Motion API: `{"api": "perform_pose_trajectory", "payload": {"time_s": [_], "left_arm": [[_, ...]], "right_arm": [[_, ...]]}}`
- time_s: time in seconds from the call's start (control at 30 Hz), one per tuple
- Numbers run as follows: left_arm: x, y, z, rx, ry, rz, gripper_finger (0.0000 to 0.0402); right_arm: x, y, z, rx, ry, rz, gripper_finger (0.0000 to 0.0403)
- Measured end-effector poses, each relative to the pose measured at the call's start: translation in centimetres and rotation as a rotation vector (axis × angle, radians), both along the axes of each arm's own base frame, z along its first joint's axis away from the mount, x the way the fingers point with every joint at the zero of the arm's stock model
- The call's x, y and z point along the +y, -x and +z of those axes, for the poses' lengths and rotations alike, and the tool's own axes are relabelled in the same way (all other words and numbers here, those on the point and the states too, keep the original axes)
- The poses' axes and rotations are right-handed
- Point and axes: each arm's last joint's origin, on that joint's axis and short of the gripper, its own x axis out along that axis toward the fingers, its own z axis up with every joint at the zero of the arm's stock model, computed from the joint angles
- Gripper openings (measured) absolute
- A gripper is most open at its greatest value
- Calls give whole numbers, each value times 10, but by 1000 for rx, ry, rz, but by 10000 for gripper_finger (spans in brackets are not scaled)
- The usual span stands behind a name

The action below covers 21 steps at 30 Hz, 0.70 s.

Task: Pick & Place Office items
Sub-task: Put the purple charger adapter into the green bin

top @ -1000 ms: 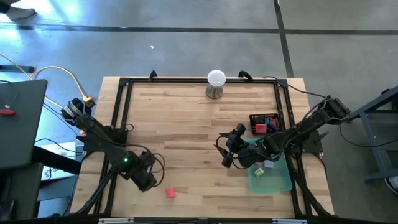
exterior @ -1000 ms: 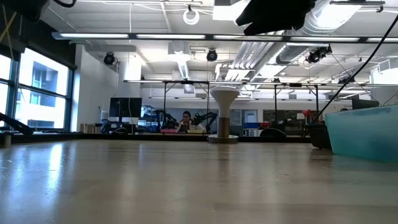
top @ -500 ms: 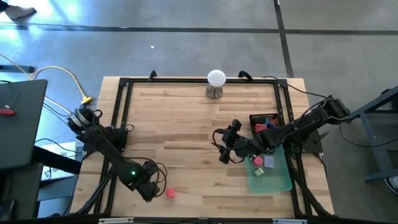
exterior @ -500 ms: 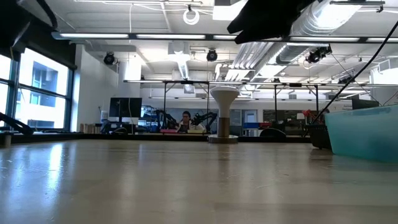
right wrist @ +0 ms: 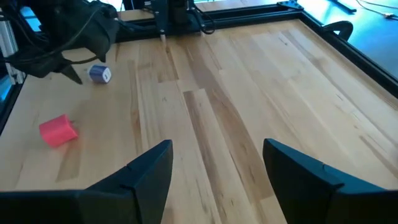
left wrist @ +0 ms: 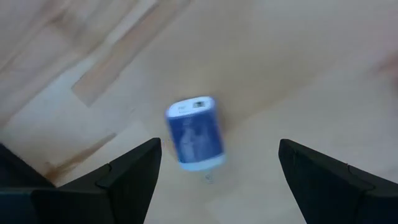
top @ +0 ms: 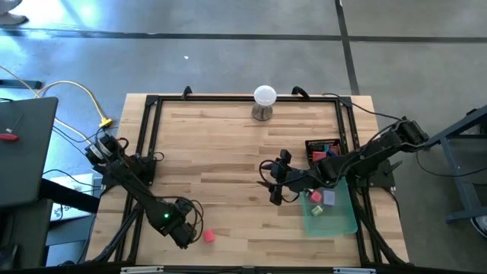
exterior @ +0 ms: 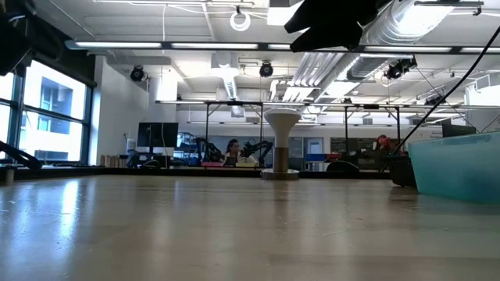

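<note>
Near the desk's [top: 228,144] front-left edge: left gripper [top: 185,234], jaws released and spread wide, poised over a small blue-and-white cylindrical item [left wrist: 196,132] lying on its side on the bare wood, touching neither finger. Just beside it to the right, a pink blocky item [top: 208,236], lying alone; the right wrist view shows the pink item [right wrist: 58,130] and the blue item [right wrist: 99,74] apart from each other, with the left gripper [right wrist: 71,37] above the blue one.

Centre-right: right gripper [top: 275,181], jaws released and empty, raised above open wood just left of the translucent green tray [top: 338,221]. Tray sits against the right frame rail and holds several items in pink, lavender and pale green. Behind it, a black holder [top: 323,150] with red and purple pieces.

Back edge, middle: white funnel-shaped top on a stand [top: 263,103].

Open room: wide bare wood across the desk's middle and left rear, bounded by the black frame [top: 152,103].
</note>
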Motion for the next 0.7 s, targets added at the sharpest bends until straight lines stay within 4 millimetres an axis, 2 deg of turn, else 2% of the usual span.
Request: {"api": "perform_pose_trajectory", "payload": {"time_s": [0.27,0.47,0.7], "left_arm": [[-5,19,-13,5,-67,88,317],[0,11,-17,-14,-55,68,317],[2,12,-28,2,-26,66,317]], "right_arm": [[0,0,0,0,0,0,238],[0,0,0,-2,-8,-4,238],[0,0,0,-2,-10,-5,238]]}}
